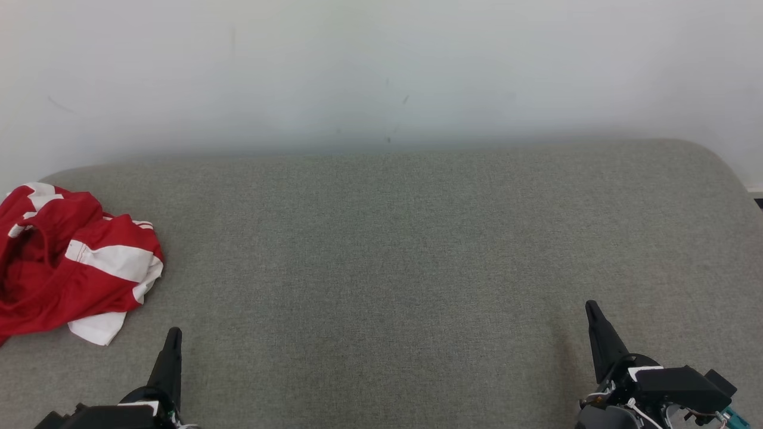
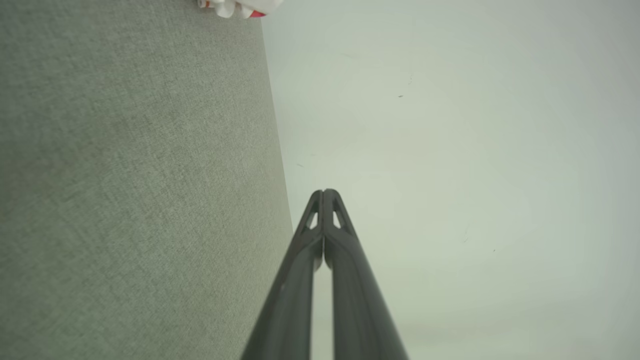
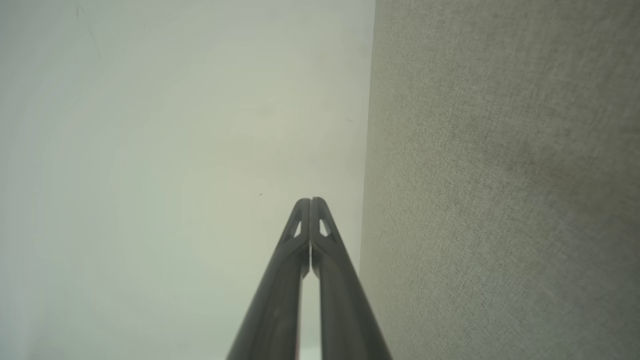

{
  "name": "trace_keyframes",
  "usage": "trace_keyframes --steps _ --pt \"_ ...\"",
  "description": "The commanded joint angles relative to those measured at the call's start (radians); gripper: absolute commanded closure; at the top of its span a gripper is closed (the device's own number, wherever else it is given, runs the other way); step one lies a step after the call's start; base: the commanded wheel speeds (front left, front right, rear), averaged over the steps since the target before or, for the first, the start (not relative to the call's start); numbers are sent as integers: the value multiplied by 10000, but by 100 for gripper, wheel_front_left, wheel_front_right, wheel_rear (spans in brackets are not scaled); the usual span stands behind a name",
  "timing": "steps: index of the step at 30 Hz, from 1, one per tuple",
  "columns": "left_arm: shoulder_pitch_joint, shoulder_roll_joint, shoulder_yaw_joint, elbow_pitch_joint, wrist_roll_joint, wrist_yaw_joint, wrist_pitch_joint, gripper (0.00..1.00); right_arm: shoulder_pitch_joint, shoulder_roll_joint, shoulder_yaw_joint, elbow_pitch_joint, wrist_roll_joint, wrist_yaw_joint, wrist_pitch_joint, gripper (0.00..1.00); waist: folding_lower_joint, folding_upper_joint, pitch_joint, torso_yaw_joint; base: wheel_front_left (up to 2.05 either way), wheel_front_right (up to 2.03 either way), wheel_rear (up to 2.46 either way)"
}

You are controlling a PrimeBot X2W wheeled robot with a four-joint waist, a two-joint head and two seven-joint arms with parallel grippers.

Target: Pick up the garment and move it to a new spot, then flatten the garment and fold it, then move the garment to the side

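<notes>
The red-and-white garment (image 1: 71,256) lies crumpled at the left end of the cushion (image 1: 381,238). Just right of it, at the cushion's near edge, the left gripper (image 1: 173,336) has its fingers pressed together, holding nothing. Near the cushion's right end, the right gripper (image 1: 593,310) is the same.

We saw a wide grey-green upholstered bench (image 1: 393,250), its woven cover flat and smooth and its far corners rounded. A crumpled red-and-white striped garment (image 1: 71,262) lay in a heap on its left part, running out past the head view's left edge.
</notes>
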State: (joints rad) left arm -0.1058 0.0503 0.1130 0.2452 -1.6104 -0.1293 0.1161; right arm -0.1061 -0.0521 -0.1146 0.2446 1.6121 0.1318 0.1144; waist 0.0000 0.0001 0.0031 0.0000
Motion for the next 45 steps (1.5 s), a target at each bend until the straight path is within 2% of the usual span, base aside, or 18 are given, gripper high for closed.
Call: trace_keyframes --steps 1,18,19,24,29,45 --pt "-74 -14 13 1 -50 -31 -3 100 -48 38 -3 -23 18 -21 28 100 0 -1 0 0 0 0 0" --pt "-72 -14 11 0 -50 -31 -3 100 -48 38 -3 -23 18 -21 28 100 0 -1 0 0 0 0 0" --pt "2 -2 1 17 1 2 -5 0 5 2 3 15 1 0 -5 0 0 -1 0 0 0 0 0" --pt "218 -42 -55 252 33 17 -54 0 219 15 59 280 -17 0 -53 0 0 -1 4 2 0 0 0" --pt "279 -37 -152 108 513 14 -368 0 260 14 337 214 -373 -1 -370 0 0 -1 7 17 0 0 0" --pt "455 -25 -152 -608 3489 279 -1105 0 378 14 815 -216 -3024 -4 -1103 0 0 -1 15 61 0 0 0"
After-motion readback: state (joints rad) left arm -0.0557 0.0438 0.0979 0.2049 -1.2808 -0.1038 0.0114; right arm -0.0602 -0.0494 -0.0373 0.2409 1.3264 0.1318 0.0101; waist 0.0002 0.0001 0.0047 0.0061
